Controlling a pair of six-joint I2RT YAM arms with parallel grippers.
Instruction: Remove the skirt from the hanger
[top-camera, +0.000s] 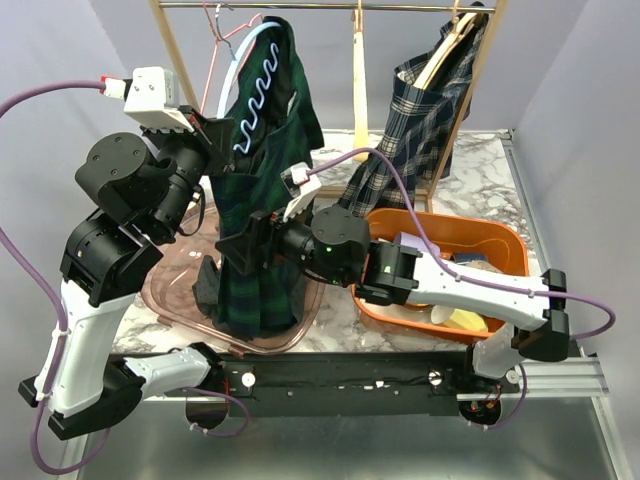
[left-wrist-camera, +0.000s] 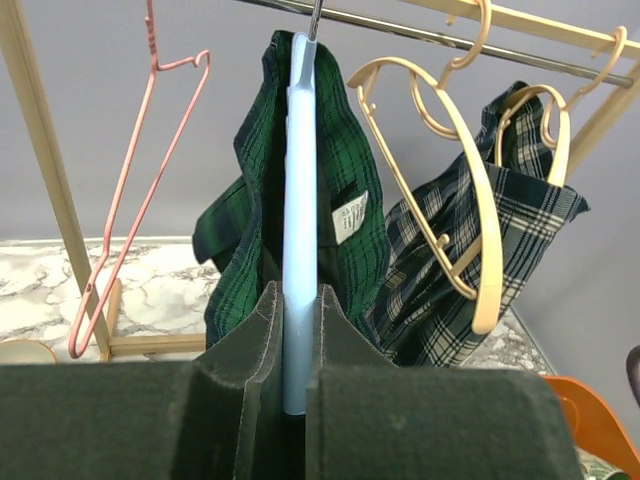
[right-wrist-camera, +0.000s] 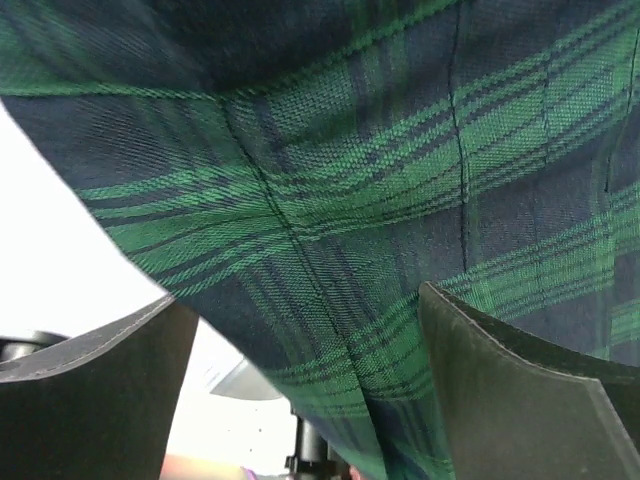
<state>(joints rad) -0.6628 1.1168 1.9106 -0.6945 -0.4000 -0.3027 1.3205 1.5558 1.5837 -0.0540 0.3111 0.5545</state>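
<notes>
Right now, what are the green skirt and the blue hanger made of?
The green skirt looks like woven cloth with a matte finish: up close you can see the threads crossing in its dark blue and green checks. The blue hanger is probably plastic: it is smooth, one pale colour all over and a little shiny.

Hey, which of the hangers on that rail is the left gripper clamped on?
The light blue hanger carrying the green plaid skirt; the left gripper pinches its lower edge. The pink wire hanger and cream hangers hang untouched.
</notes>
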